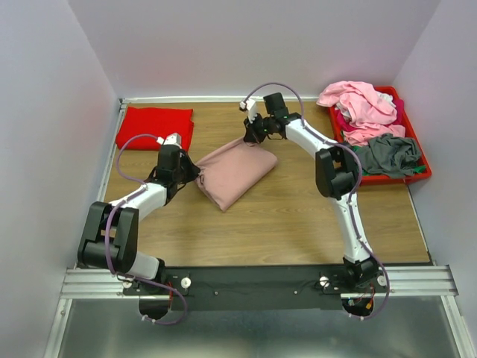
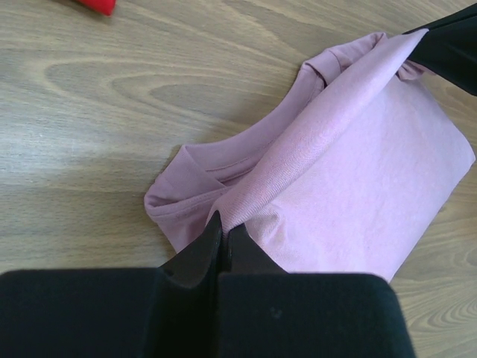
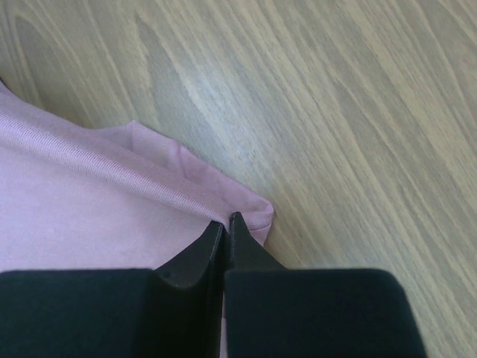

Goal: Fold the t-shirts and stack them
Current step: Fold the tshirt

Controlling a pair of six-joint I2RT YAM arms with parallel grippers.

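Since it is thin knit cloth, the dusty-pink t-shirt [image 1: 235,173] is entered as light, limp and unable to keep a shape unsupported. It is not fragile, and it is likely to drag rather than slide on the wood-grain desk [image 1: 298,216].

- **Location:** centre of the top view, a rough oblong lying aslant between the two arms.
- **Where to take hold (judgement):** corners and doubled fold edges, one per claw and well apart, so the layers travel together. A pinch in mid-panel would probably bunch the top layer only.
- **Left claw [image 2: 223,224]:** clenched on the shirt's fold edge at its lower-left end.
- **Right claw [image 3: 225,221]:** fingertips all but together at the opposite corner. It is judged to be gripping the cloth, since a taut ridge of fabric runs up to it.
- **Other stock:**
  - a red t-shirt [image 1: 155,125] lies folded flat at the upper left of the desk;
  - a red bin [image 1: 417,175] at the upper right holds a loose heap, with a light pink garment [image 1: 358,104] uppermost and a grey one [image 1: 387,153] below it in the frame.

**Views compared**
- Only the top view shows the bin, all of the red shirt and the whole layout.
- Only the left wrist view shows the collar tucked beneath the raised ridge at frame centre.
- Only the right wrist view shows the rounded corner and the hem at that claw's tips.
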